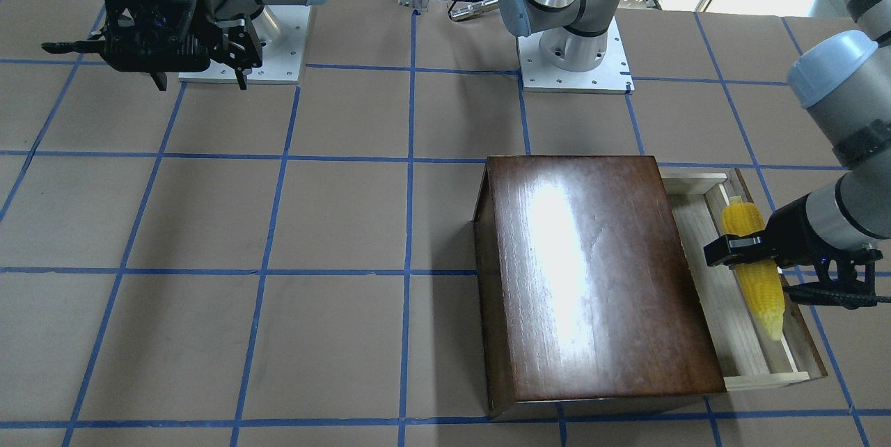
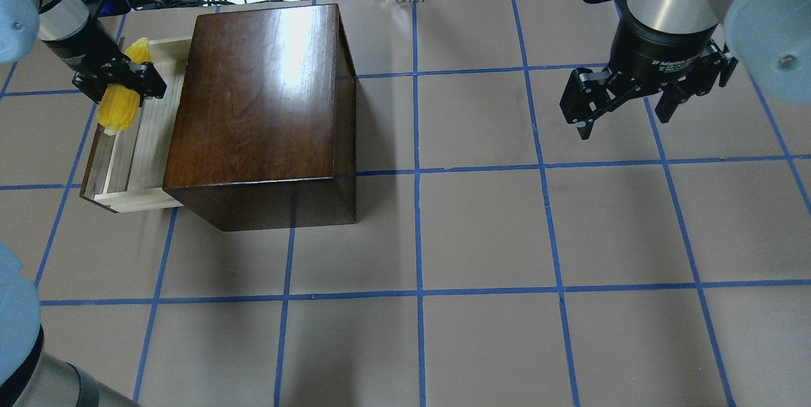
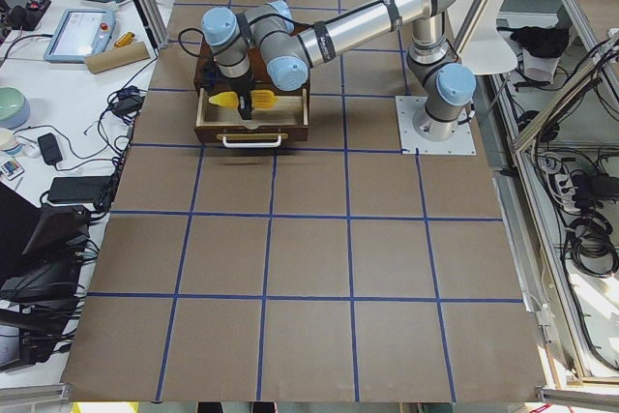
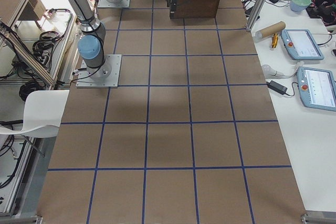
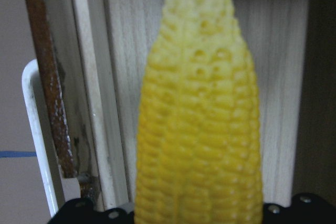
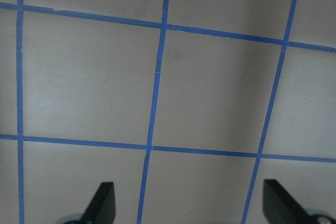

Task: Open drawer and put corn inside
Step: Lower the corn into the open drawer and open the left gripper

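Now, starting at your left: the left gripper (image 2: 120, 85) is pinching the corn (image 1: 761, 287) across its middle, and the cob runs along the length of the drawer (image 2: 140, 147). The drawer is pulled out, with its pale floor directly below the fingers. Its dark front panel and the pull (image 5: 32, 129) sit just outside the cob. Whether the corn already rests on that floor or hangs just above it cannot be told. The dark box (image 2: 260, 96) stands just to the gripper's inner side.

Far to the right, the right gripper (image 2: 624, 125) hangs with its fingers spread and nothing between them, over bare table (image 2: 481, 223).

By my reading, the opening is done and you are at the placing step. Ease the cob down until it lies flat, part the fingers, then lift straight up clear of the drawer's walls.
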Motion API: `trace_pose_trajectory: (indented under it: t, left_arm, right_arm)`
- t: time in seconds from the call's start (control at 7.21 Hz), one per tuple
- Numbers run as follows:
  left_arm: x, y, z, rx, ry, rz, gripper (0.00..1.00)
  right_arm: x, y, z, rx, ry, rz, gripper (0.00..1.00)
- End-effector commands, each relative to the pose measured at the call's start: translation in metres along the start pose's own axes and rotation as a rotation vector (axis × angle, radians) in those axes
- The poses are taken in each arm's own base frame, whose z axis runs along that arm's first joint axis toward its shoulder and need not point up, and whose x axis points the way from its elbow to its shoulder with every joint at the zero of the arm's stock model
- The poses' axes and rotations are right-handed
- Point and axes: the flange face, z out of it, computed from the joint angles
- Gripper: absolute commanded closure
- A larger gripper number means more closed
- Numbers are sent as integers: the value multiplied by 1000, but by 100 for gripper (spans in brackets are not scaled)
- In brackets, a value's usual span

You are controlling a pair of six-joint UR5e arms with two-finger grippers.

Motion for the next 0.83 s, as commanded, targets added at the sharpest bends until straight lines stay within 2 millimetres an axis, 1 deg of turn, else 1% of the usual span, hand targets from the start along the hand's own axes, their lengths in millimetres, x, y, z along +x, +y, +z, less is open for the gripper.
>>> trace_pose_trajectory:
  t: [0.0,0.69]
  left_arm:
    - [0,0,-1,2,-2,-3,0]
    - [0,2,-11,17,-11,0,0]
  right_arm:
    - [0,0,0,-1,0,0,0]
    - [0,0,0,-1,0,0,0]
